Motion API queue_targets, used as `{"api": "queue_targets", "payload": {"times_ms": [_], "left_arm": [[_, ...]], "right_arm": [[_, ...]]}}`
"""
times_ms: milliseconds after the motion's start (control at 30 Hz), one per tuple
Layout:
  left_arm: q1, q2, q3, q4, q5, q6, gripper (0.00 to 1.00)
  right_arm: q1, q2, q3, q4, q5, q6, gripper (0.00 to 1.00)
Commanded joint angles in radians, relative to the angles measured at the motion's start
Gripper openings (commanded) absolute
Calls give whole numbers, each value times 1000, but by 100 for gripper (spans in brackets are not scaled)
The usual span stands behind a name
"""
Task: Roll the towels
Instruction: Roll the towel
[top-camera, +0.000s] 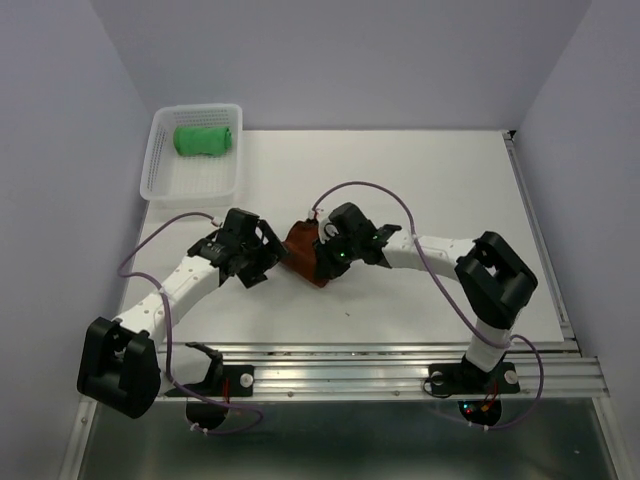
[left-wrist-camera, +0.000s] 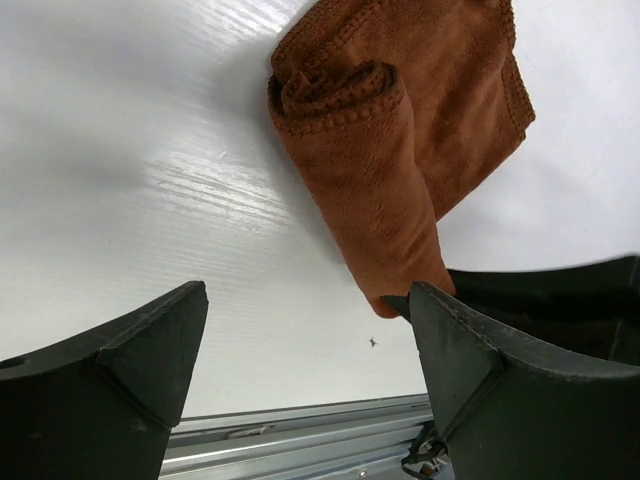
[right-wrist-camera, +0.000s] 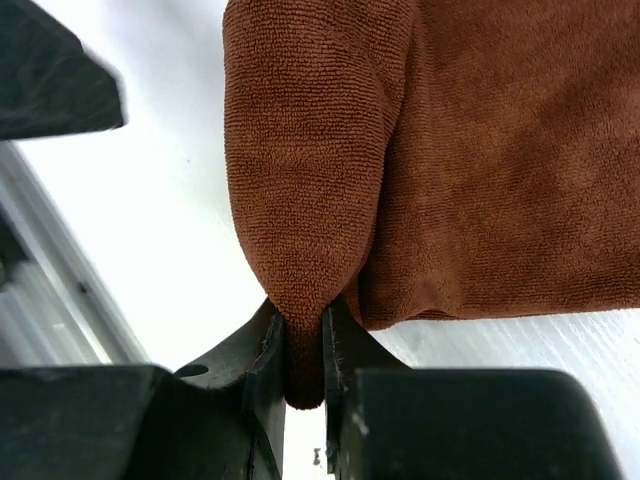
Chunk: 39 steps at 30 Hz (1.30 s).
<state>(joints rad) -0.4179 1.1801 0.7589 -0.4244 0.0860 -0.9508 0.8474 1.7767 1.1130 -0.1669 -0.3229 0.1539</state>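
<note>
1. The green towel (top-camera: 204, 139) is rolled up in the basket (top-camera: 165, 180) at the far left corner of the counter (top-camera: 420, 200). That one looks finished to me.
2. The brown towel (top-camera: 298, 243) lies around the middle of the counter, between the 2 hands. It's only partly rolled. 1 edge is curled into a loose tube and the rest lies flat beside it.
3. The right hand (right-wrist-camera: 303, 335) is clamped on 1 end of that tube, with a thin nub of cloth squeezed in its grip.
4. The left hand (left-wrist-camera: 305, 295) is spread wide and holds nothing. It sits low over the counter just left of the towel, with 1 side of it close to the pinched end.
5. Handling guess: it's soft terry, light and floppy, with no stiffness at all.
   - It'll sag wherever it isn't supported, and the tube will probably loosen if it's let go.
   - The fuzzy nap should grip well.
   - The counter looks smooth, so the cloth may slide instead of rolling.
6. Where I'd grab it: the 2 ends of the tube, 1 hand each, pinching across the whole rolled thickness. Catching just 1 layer would likely peel it open. It isn't fragile, so a firm squeeze is fine.
</note>
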Motion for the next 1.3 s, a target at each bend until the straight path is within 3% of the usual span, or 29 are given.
{"api": "queue_targets", "payload": {"times_ms": [0, 233, 800, 933, 1033, 1067, 1233, 1267], "left_arm": [[-4, -14, -3, 58, 30, 35, 94], [-4, 36, 13, 153, 58, 67, 95], [28, 311, 109, 288, 54, 64, 90], [41, 358, 118, 342, 87, 49, 86], [42, 397, 137, 346, 90, 53, 79], [41, 412, 144, 345, 89, 53, 69], [42, 447, 160, 322, 66, 50, 40], [42, 454, 164, 316, 64, 50, 26]], "right_arm": [[-86, 39, 64, -26, -306, 108, 3], [-206, 171, 154, -40, -625, 246, 1], [-303, 362, 269, -71, -651, 400, 2], [-303, 383, 289, -85, -631, 401, 8], [-303, 383, 314, -117, -607, 377, 14], [-303, 382, 323, -135, -585, 359, 17], [-303, 308, 347, -215, -478, 234, 44], [-303, 262, 335, -214, -435, 207, 50]]}}
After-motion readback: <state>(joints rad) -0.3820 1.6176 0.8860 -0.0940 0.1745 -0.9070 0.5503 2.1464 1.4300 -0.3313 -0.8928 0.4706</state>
